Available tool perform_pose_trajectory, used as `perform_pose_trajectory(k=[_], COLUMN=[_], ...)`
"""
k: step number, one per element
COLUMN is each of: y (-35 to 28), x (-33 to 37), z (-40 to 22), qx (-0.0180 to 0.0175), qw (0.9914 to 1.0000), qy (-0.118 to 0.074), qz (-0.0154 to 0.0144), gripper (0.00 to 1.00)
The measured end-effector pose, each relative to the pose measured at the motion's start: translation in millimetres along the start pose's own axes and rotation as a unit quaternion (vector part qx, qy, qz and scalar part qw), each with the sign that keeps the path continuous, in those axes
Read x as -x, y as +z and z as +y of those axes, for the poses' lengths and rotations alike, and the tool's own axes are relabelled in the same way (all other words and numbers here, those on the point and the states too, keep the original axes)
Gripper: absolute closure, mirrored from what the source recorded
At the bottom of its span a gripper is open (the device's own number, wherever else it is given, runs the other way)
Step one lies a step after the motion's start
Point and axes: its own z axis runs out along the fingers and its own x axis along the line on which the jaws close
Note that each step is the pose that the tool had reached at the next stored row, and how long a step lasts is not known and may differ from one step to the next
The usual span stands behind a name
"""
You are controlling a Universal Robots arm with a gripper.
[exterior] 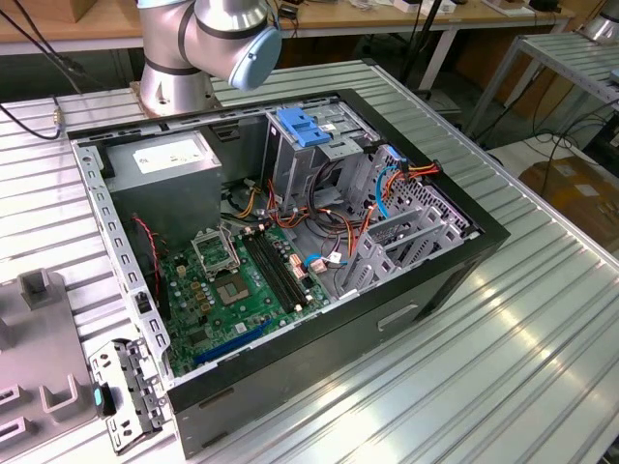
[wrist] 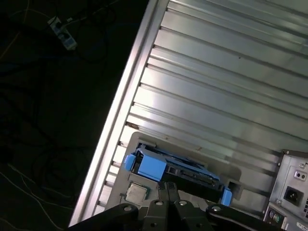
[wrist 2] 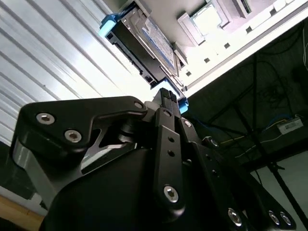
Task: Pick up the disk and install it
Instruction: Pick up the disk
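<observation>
In the exterior view I count one arm (exterior: 208, 39), its base on a ribbed aluminium table (exterior: 542, 348), and one open computer case (exterior: 290, 251) lying on that table. Inside the case I see one green motherboard (exterior: 237, 280), one grey power supply box (exterior: 169, 174) and one light-blue bracket (exterior: 305, 126). Wooden benches (exterior: 368, 17) run along the back of the room.

In the second wrist view I have one gripper (wrist 2: 168, 96) and one disk (wrist 2: 154, 41). The gripper looks clenched, its tips together with nothing between them that I can make out. The disk sits just beyond the tips, with its label face toward the camera. The tips do not touch it. Its long axis runs roughly along the table's ribs.

In the first wrist view the disk rests in one grey holder (wrist: 234, 174) on the table, close to the table's edge. Two blue rail ends (wrist: 149, 166) show, one at each end of the disk. One processor chip (wrist: 136, 192) sits in the holder just beside it. Past the edge is dark floor (wrist: 48, 120) with loose cables.
</observation>
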Motion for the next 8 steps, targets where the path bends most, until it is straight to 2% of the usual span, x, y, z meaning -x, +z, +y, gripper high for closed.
perform_pose_trajectory(k=[3, 5, 6, 8], y=[0.0, 0.0, 0.0, 0.0], x=[0.0, 0.0, 0.0, 0.0], z=[0.0, 0.0, 0.0, 0.0], qx=[0.0, 0.0, 0.0, 0.0], qw=[0.99963, 0.99932, 0.99889, 0.99842], qy=[-0.027, -0.037, -0.047, -0.056], qz=[0.0012, 0.0017, 0.0021, 0.0025], gripper=[0.89, 0.89, 0.89, 0.89])
